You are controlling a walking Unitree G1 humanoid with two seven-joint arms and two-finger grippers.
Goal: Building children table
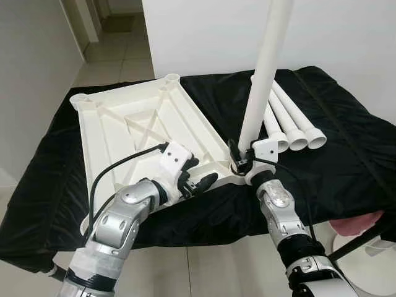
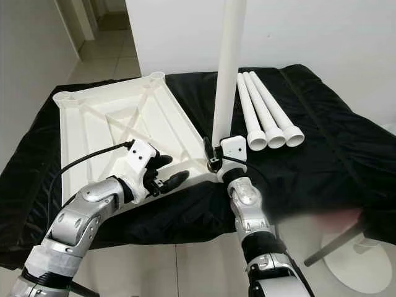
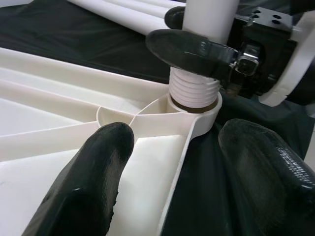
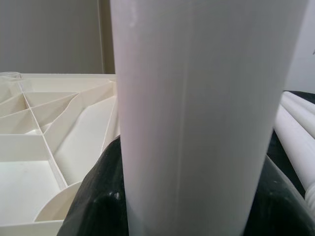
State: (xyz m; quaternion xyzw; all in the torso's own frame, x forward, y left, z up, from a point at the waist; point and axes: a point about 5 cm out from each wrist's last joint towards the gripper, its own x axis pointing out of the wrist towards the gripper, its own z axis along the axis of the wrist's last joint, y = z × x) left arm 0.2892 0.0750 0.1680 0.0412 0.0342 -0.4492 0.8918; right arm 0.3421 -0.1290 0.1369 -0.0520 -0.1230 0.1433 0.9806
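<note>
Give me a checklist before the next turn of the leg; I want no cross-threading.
1. Right gripper clamped around the upright leg: ok.
2. Leg's threaded end sits in the tabletop's corner socket: ok, but several threads still show, so not fully seated.
3. Leg standing straight in the socket: cannot tell; it looks slightly tilted in the eye views.
4. Left gripper steadying the upturned tabletop: not ok; fingers open over the rim, not gripping.
5. Three spare legs lie clear on the black cloth: ok.

On the cloth, three legs lie right of the tabletop, whose near-right socket holds an upright leg.
</note>
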